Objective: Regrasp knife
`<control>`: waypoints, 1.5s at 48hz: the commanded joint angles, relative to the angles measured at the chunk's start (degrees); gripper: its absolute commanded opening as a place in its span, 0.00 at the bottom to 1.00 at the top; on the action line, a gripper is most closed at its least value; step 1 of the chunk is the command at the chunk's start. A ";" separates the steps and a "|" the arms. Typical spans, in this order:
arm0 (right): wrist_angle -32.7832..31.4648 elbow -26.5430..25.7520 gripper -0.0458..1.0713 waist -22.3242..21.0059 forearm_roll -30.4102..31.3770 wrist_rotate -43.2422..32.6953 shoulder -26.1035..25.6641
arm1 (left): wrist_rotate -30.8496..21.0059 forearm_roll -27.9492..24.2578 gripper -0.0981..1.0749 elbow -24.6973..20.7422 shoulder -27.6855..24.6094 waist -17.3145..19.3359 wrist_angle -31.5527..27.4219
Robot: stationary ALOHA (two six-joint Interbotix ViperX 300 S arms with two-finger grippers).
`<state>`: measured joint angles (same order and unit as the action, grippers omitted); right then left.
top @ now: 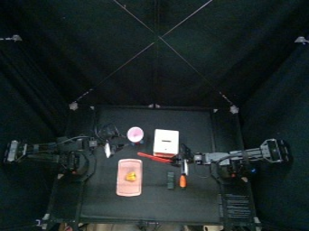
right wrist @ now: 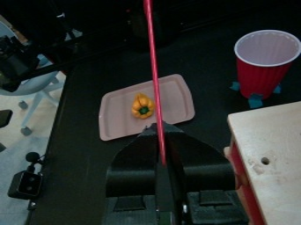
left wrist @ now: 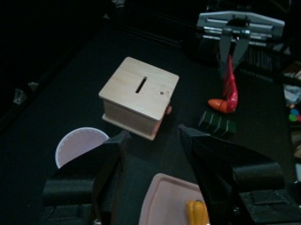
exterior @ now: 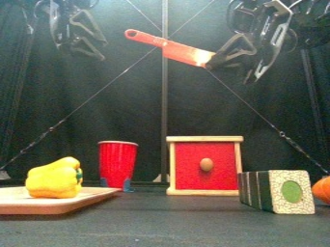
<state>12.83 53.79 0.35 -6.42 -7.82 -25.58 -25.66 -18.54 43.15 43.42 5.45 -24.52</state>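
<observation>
Left side first: the left hand (left wrist: 150, 180) is hanging up off the table (exterior: 168, 222) with its jaws spread wide, nothing in them. Under it in the front view there's a yellow pepper (exterior: 54, 178) sitting on a pinkish tray (exterior: 52, 201), then a red cup (exterior: 118, 162), then a wooden box (exterior: 204, 165) with a red front. Up high on the right, the right hand (right wrist: 163, 141) is clamped on the knife (exterior: 168, 46), which is in the air, sticking out toward the left and tilted up a bit.
</observation>
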 commanded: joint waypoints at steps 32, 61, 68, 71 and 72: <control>-4.48 -6.68 0.34 0.35 1.05 0.18 8.09 | 10.20 -2.29 0.82 22.15 -2.90 -6.24 50.19; -9.67 -12.57 0.34 2.11 4.13 0.09 12.30 | 13.01 1.14 0.82 23.20 -4.13 -7.03 50.10; -9.58 -12.57 0.34 2.20 4.22 0.18 12.30 | 13.36 3.52 0.82 23.12 -6.77 -6.86 50.10; -9.67 -12.66 0.34 2.20 4.22 0.09 12.30 | 13.36 3.43 0.82 22.85 -7.82 -6.94 50.10; -9.58 -12.57 0.34 2.20 4.22 0.18 12.30 | 13.36 3.52 0.82 22.76 -8.17 -6.94 50.10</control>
<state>2.90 42.63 2.55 -2.20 -7.73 -12.30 -12.48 -15.29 67.06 36.47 -1.49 25.05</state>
